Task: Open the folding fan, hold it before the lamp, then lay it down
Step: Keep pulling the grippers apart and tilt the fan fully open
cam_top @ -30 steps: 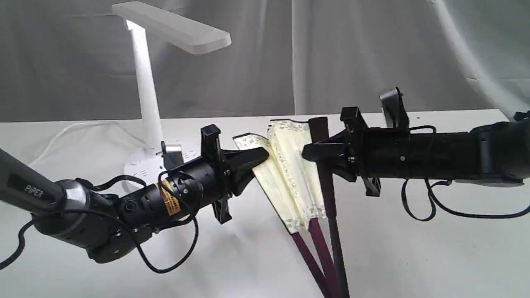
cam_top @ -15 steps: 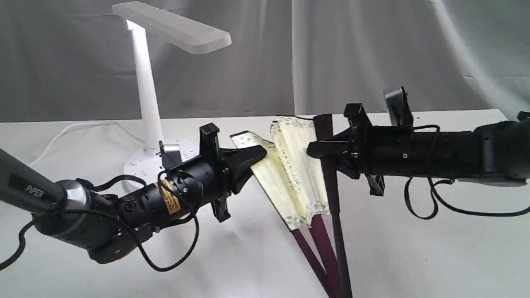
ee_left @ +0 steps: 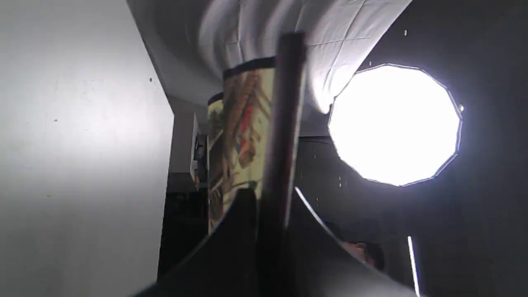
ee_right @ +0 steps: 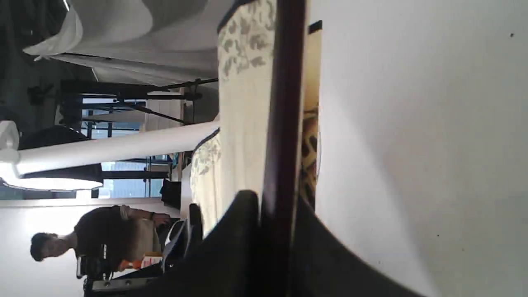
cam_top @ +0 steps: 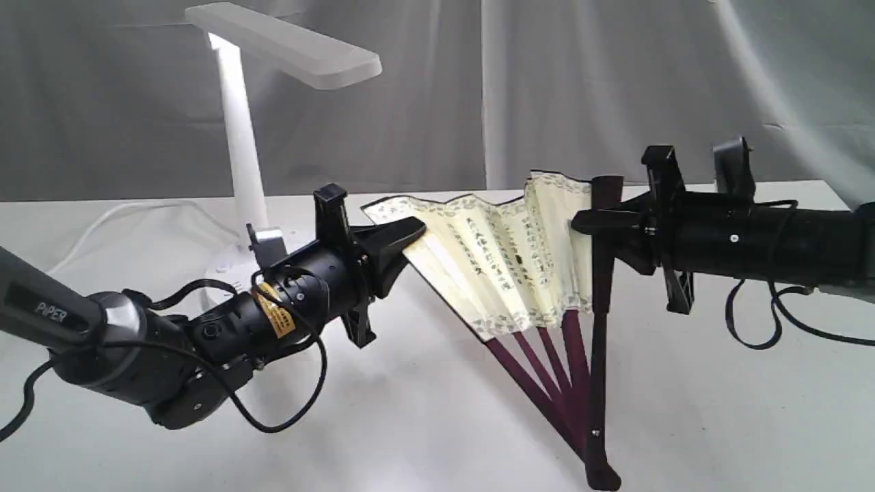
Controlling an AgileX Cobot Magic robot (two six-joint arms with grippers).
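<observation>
The folding fan [cam_top: 509, 256] stands partly spread above the table, cream pleats with black calligraphy showing, maroon ribs meeting at the pivot [cam_top: 601, 475] low at the front. My left gripper [cam_top: 413, 239] is shut on the fan's left guard; in the left wrist view that guard [ee_left: 280, 165] runs between the fingers. My right gripper [cam_top: 584, 220] is shut on the right guard [ee_right: 284, 123], which stands nearly upright. The white lamp [cam_top: 239, 137] stands behind the left arm, its flat head [cam_top: 284, 44] lit underneath, its round base [cam_top: 232, 270] partly hidden.
A white cord [cam_top: 116, 219] runs from the lamp base across the white table [cam_top: 424, 424] to the left. Grey cloth hangs as a backdrop [cam_top: 615, 89]. A bright studio light [ee_left: 394, 123] shows in the left wrist view.
The right gripper has pulled its guard to the right, and the fan has spread from a narrow bundle to a wider arc showing calligraphy. The left arm shifted slightly left and up.
</observation>
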